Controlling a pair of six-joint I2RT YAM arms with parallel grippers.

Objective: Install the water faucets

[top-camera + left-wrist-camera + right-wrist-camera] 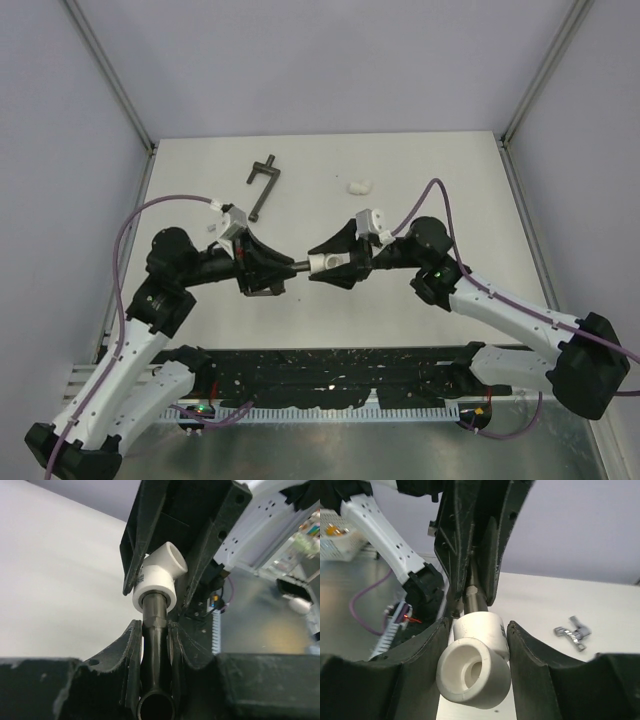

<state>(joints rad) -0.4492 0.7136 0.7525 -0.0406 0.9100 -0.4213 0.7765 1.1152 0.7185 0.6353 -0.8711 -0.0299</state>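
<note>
Left gripper (154, 629) clamps the dark faucet (155, 672), its end seated in the white elbow (475, 670) pinched by the right gripper (480, 625). A silvery piece (574, 632), possibly the second faucet, lies on the table (420, 160).

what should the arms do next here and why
Probably twist the left gripper to screw the dark faucet into the white elbow fitting held by the right gripper: the faucet's end already sits in the fitting's socket, and both grippers are clamped.
</note>
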